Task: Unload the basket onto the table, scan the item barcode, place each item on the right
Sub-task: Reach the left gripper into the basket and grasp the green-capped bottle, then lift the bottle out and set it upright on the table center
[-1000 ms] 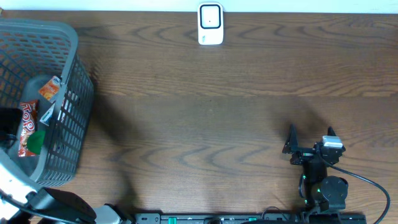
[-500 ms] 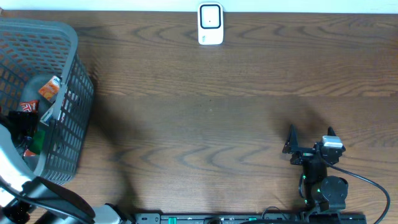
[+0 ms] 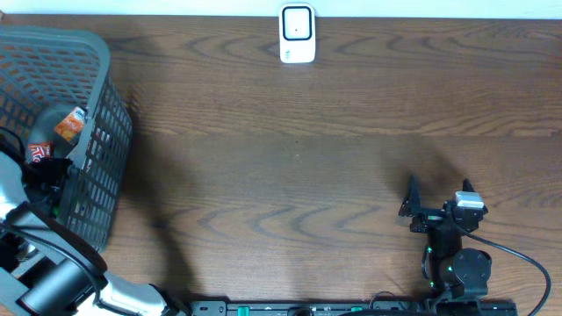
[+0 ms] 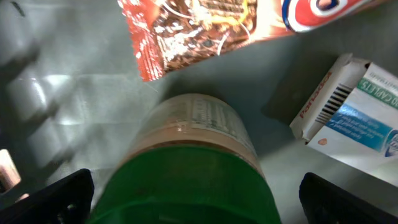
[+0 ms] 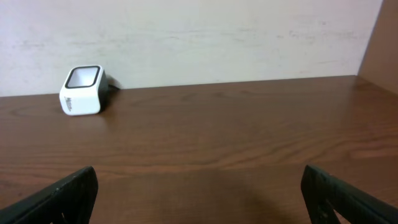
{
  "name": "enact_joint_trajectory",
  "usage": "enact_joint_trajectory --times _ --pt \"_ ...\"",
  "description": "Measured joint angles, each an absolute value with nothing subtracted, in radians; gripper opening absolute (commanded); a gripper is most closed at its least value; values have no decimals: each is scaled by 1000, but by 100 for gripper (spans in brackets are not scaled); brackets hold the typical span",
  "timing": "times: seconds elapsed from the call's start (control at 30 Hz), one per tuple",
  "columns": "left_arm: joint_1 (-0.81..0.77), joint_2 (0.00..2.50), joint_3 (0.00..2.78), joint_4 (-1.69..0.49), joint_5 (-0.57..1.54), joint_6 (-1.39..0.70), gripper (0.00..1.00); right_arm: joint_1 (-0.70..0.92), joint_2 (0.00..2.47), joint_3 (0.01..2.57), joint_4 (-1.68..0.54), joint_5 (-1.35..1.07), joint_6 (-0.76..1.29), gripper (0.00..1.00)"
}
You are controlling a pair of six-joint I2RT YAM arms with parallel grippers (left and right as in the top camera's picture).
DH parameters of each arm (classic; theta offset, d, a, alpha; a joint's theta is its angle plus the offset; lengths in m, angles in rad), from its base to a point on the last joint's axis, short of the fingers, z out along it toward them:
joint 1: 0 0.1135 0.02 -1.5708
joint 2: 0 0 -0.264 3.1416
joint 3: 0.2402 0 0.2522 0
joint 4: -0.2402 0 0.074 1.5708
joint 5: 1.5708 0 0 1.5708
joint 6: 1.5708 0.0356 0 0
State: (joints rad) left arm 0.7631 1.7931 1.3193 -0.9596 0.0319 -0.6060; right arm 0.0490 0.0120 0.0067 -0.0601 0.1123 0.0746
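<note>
The left tool (image 4: 199, 198) hangs inside the grey basket (image 3: 98, 61), jaws wide over a green-lidded jar (image 4: 193, 143), gripping nothing; a red snack packet (image 4: 186, 31) and a white box (image 4: 354, 118) lie beside the jar; the right tool (image 3: 437, 197) stands wide and empty near the desk's (image 3: 263, 158) front edge, well apart from the white scanner (image 3: 297, 35).

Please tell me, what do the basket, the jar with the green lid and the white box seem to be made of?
Basket: probably moulded plastic, matte grey; its wall is a regular open grid.
Jar: likely clear plastic or glass, glossy, with a printed label; its green lid looks like smooth plastic.
White box: thin cardboard, printed; folded flap edges show.
</note>
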Motion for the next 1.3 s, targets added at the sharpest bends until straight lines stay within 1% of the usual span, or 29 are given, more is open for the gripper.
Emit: enact_joint_trajectory --times 0.03,0.13,0.2,0.6,0.63,0.7,0.73,0.8,1.1,1.3 --pt "760 1795 1319 -960 31 -608 93 49 12 7 -60 112 75 99" --pt "756 1795 1319 -960 20 -603 92 49 12 7 -60 112 75 99" --pt "756 1795 1319 -960 9 -603 88 49 12 7 -60 112 75 99" --pt "756 1795 1234 -889 -28 -603 88 49 12 7 -60 112 75 99" --pt "756 1796 1232 -889 -29 -603 86 49 12 7 -60 112 75 99" --pt "756 1796 1231 -887 -29 -602 75 49 12 7 -60 112 75 99" --pt "756 1796 1231 -885 -30 -600 64 49 12 7 -60 112 75 99" --pt "756 1796 1231 -885 -29 -599 58 49 12 7 -60 112 75 99" --pt "756 1795 1232 -886 -29 -603 58 49 12 7 -60 112 75 99" --pt "756 1781 1277 -980 -22 -603 58 49 12 7 -60 112 75 99"
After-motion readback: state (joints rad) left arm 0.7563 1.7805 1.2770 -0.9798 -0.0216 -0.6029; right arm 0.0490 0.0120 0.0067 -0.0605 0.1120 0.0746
